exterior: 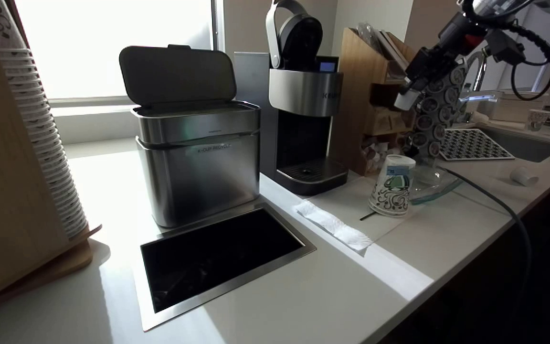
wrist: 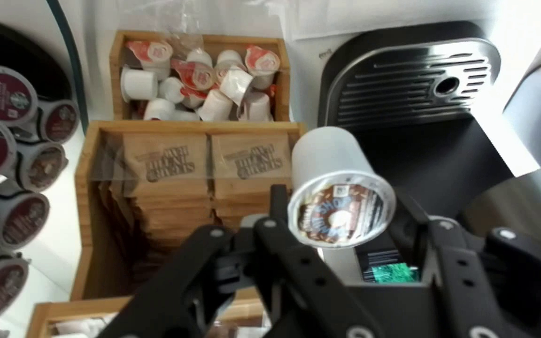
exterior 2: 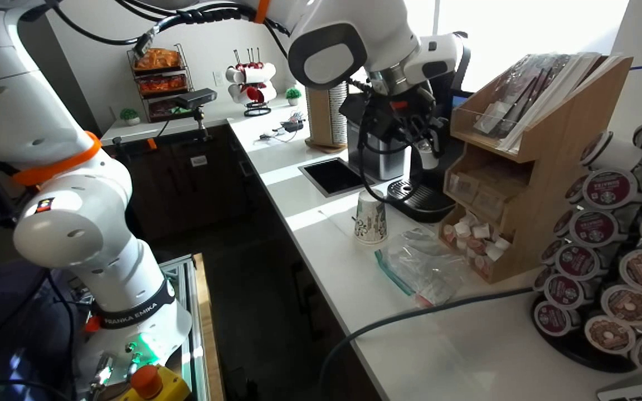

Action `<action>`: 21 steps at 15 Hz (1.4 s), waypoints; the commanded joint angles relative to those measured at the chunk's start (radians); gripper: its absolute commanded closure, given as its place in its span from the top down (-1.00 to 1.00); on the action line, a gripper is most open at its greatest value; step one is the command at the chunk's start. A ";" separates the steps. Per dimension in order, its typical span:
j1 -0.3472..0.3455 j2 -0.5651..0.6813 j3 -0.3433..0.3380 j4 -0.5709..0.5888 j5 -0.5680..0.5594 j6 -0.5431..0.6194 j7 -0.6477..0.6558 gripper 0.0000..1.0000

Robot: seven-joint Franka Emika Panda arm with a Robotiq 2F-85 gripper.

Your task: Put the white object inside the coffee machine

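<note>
The white object, a coffee pod (wrist: 329,155) with a printed foil lid, sits tilted between the fingers of my gripper (wrist: 343,206), which is shut on it. In both exterior views the pod (exterior: 406,100) (exterior 2: 428,157) hangs in the air from the gripper. The coffee machine (exterior: 306,91) stands against the wall with its black head (exterior: 300,40) tilted up and its silver handle raised. The gripper is beside the machine, over the wooden organizer. From the wrist, the drip tray (wrist: 411,82) shows at upper right. The arm hides part of the machine in an exterior view.
A steel bin (exterior: 198,167) with raised lid borders the machine, behind a rectangular counter opening (exterior: 227,258). The wooden organizer (exterior 2: 572,184) and a pod carousel (exterior 2: 605,267) flank the other side. An upside-down paper cup (exterior: 392,186), plastic bag (exterior 2: 421,267) and cable (exterior 2: 438,310) lie in front.
</note>
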 commanded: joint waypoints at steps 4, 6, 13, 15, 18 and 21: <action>0.076 -0.008 0.020 0.058 0.063 0.001 -0.041 -0.42; 0.091 -0.010 0.027 0.077 0.067 -0.001 -0.050 -0.42; 0.147 -0.003 0.051 0.120 0.126 0.010 -0.126 -0.42; 0.156 -0.007 0.055 0.124 0.144 0.008 -0.154 -0.42; 0.163 -0.012 0.059 0.129 0.164 0.011 -0.185 -0.42; 0.173 -0.001 0.066 0.140 0.192 0.013 -0.214 -0.42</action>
